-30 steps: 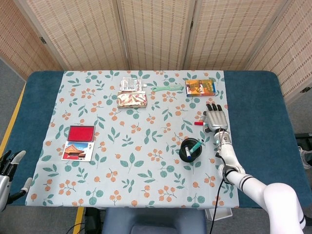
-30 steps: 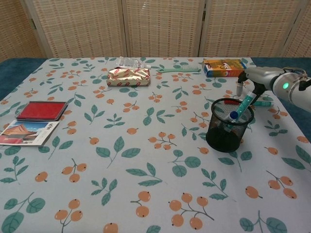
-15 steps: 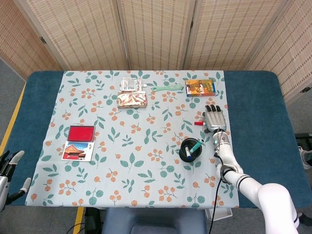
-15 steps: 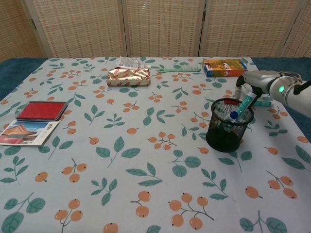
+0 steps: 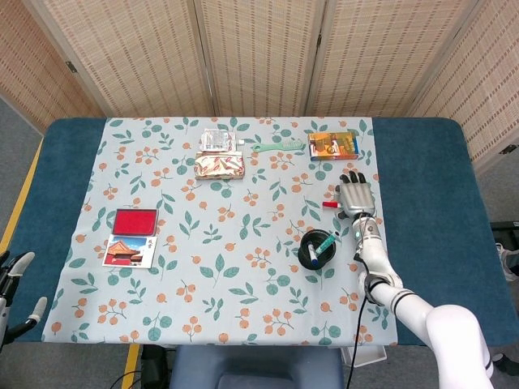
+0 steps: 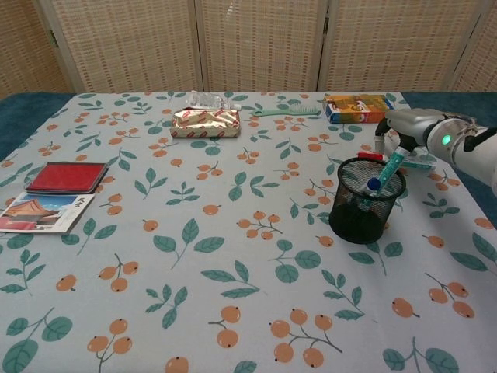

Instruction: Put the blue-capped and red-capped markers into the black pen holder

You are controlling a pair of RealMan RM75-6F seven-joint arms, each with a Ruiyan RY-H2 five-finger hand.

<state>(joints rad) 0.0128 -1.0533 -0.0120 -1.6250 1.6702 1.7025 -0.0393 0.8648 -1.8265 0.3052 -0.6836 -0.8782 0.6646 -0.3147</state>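
Note:
The black mesh pen holder stands right of the table's middle. A blue-capped marker leans inside it, cap up. The red-capped marker lies on the cloth just beyond the holder; only its red end and a bit of teal body show. My right hand hovers palm down over that marker, fingers spread and bent toward it, apparently touching it without a clear grip. My left hand hangs off the table's near left corner, fingers apart, holding nothing.
An orange box lies beyond the right hand, with a green comb and a foil packet further left. A red stamp pad and a postcard lie on the left of the floral cloth.
My right hand has shifted a little away from me, staying over the red-capped marker. My left hand has barely moved at the frame's edge.

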